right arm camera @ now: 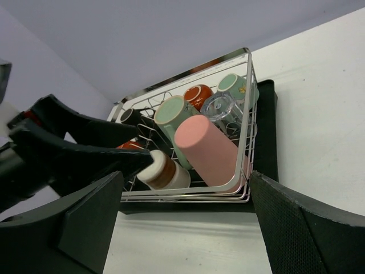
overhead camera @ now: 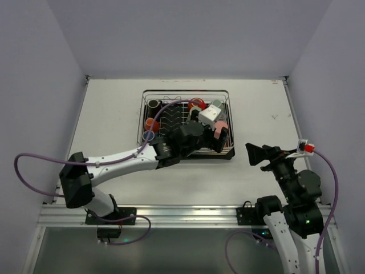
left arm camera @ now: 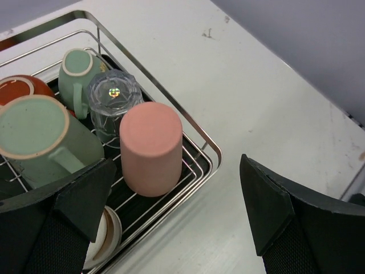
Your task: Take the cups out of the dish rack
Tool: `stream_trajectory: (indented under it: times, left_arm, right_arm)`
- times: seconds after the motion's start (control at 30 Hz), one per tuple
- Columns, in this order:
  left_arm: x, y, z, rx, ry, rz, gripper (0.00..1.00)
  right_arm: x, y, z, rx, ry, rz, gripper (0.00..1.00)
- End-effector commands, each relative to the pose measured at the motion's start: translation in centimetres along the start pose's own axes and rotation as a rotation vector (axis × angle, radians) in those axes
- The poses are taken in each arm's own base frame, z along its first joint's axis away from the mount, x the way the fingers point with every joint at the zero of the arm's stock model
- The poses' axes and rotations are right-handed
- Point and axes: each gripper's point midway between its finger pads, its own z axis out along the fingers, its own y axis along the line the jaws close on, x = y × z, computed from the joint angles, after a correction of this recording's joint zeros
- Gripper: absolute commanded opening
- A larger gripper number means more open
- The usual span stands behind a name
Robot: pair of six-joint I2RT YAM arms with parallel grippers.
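**Left gripper** (left arm camera: 177, 200): jaws spread wide, nothing held. It hangs over the near right corner of the dish rack (left arm camera: 171, 108). One finger is above the rack's wires and the other above the bare table (left arm camera: 274, 85) outside the rim. Whether the inner finger brushes the large mint-green mug (left arm camera: 34, 134) cannot be told.

**Right gripper** (right arm camera: 185, 194): jaws wide, empty, over the table to the right of the rack and facing it.

**Cups**: all are in the rack.
- Pink tumbler (left arm camera: 151, 148): plain matte cylinder in the near right corner, base up and mouth down. Its long axis is roughly upright and appears to lean against the rim wires.
- Clear glass (left arm camera: 114, 100): inverted, just behind the tumbler.
- Second mint-green mug (left arm camera: 80, 71): base up.
- Orange cup (left arm camera: 20, 91): farther in.
- Cream cup (left arm camera: 102, 234): lies on its side.
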Motion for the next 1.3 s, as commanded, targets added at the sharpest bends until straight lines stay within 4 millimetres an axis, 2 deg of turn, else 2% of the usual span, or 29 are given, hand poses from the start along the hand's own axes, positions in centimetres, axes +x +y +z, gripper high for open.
stream_trajectory:
  times: [0.0, 0.07, 0.13, 0.17, 0.23, 0.27, 0.6, 0.77, 0.87, 0.9, 0.93, 1.0, 1.13, 1.23, 1.27]
  left_arm:
    - [-2.5, 1.0, 2.0, -0.162, -0.08, 0.105, 1.0]
    - [-1.3, 1.5, 3.4, -0.193, -0.055, 0.144, 1.0]
    - [-1.5, 1.3, 4.3, -0.197, -0.062, 0.16, 1.0]
    - [-0.5, 1.3, 5.2, -0.204, -0.036, 0.175, 1.0]
    - [-0.7, 1.3, 5.9, -0.217, -0.032, 0.183, 1.0]
    - [0.2, 1.4, 6.5, -0.222, -0.015, 0.194, 1.0]
    - [2.0, 3.0, 9.4, -0.26, 0.021, 0.201, 1.0]
    - [2.6, 4.1, 9.7, -0.251, 0.024, 0.158, 0.99]
    - [2.9, 4.3, 9.4, -0.227, 0.024, 0.136, 0.88]
    - [2.8, 4.0, 9.3, -0.212, 0.016, 0.13, 0.77]
    - [3.3, 4.1, 9.1, -0.207, 0.022, 0.13, 0.7]
    - [2.3, 3.5, 8.8, -0.175, -0.01, 0.117, 0.57]
    - [-0.2, 2.8, 7.8, -0.131, -0.071, 0.092, 0.44]
    - [-3.9, 2.0, 5.9, -0.086, -0.161, 0.05, 0.4]
    - [-6.0, 1.9, 4.5, -0.072, -0.21, 0.034, 0.39]
  right_arm:
    - [0.9, -0.2, -0.1, 0.003, 0.042, 0.002, 0.94]
    - [1.0, 0.1, -0.3, -0.013, 0.049, 0.002, 0.94]
    - [1.0, 0.3, -0.5, -0.026, 0.041, -0.001, 0.94]
    - [0.9, 0.5, -0.5, -0.034, 0.037, -0.004, 0.94]
    - [0.6, 0.7, -0.9, -0.043, 0.027, -0.008, 0.94]
    - [0.6, 0.7, -1.0, -0.042, 0.026, -0.01, 0.94]
    - [1.3, 0.9, -0.9, -0.068, 0.058, -0.021, 0.94]
    - [1.3, 0.8, -0.9, -0.06, 0.056, -0.023, 0.94]
    - [1.5, 0.7, -0.7, -0.06, 0.062, -0.02, 0.94]
    - [1.6, 0.7, -0.6, -0.063, 0.064, -0.017, 0.94]
    - [1.6, 0.7, -0.6, -0.064, 0.065, -0.015, 0.94]
    - [1.8, 0.8, -0.3, -0.071, 0.075, -0.007, 0.94]
    - [2.3, 1.0, 0.3, -0.085, 0.102, 0.005, 0.94]
    - [2.8, 1.3, 0.9, -0.101, 0.134, 0.022, 0.94]
    - [2.9, 1.4, 1.1, -0.109, 0.141, 0.03, 0.94]
